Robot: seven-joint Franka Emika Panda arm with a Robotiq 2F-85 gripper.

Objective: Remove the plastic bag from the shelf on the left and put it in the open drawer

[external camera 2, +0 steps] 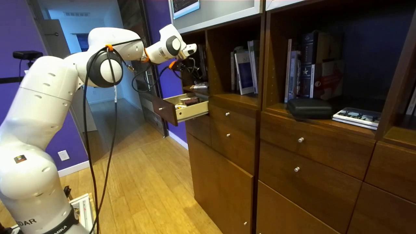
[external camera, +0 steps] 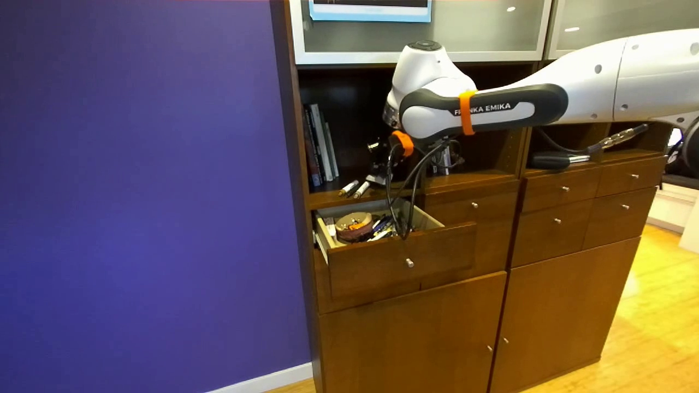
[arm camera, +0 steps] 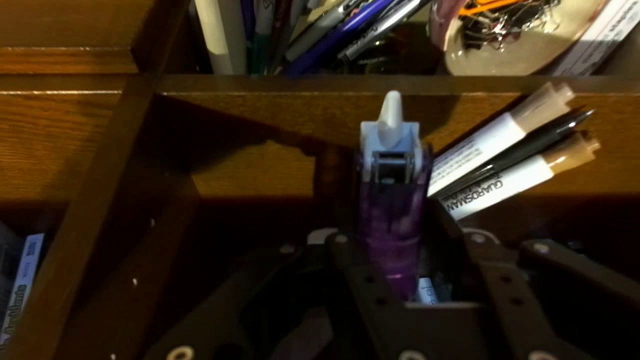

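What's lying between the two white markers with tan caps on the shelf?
In the wrist view, a black pen lies between the upper marker and the lower GUARDSMAN-lettered marker.

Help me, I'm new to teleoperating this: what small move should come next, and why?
Probably lift the purple item a little: in the wrist view it shows between the jaws, and they clasp it. The open drawer, its likely destination, sits pulled out below the shelf.

Purple translucent item [arm camera: 391,220], white-tipped, clasped in pincer [arm camera: 395,215]; brown drawer [external camera: 371,273] open.
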